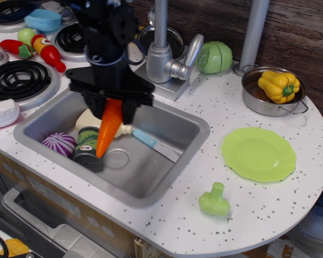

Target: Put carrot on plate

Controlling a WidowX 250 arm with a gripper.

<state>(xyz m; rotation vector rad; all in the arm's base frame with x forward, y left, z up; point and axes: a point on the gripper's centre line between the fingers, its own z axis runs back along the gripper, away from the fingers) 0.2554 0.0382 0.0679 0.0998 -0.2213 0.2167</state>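
Observation:
My gripper (112, 105) is shut on the thick end of the orange carrot (107, 129) and holds it in the air above the sink (177, 126), tip hanging down and to the left. The carrot's green cap is hidden between the fingers. The lime-green plate (258, 153) lies flat on the counter to the right of the sink, well apart from the gripper, with nothing on it.
In the sink lie a purple onion (60, 143), a green can (89, 146), a cream-coloured toy and a blue-handled knife (149, 141). A faucet (164, 54) stands behind it. A green broccoli (214, 200) sits near the front edge. A steel pot with a yellow pepper (278, 86) stands beyond the plate.

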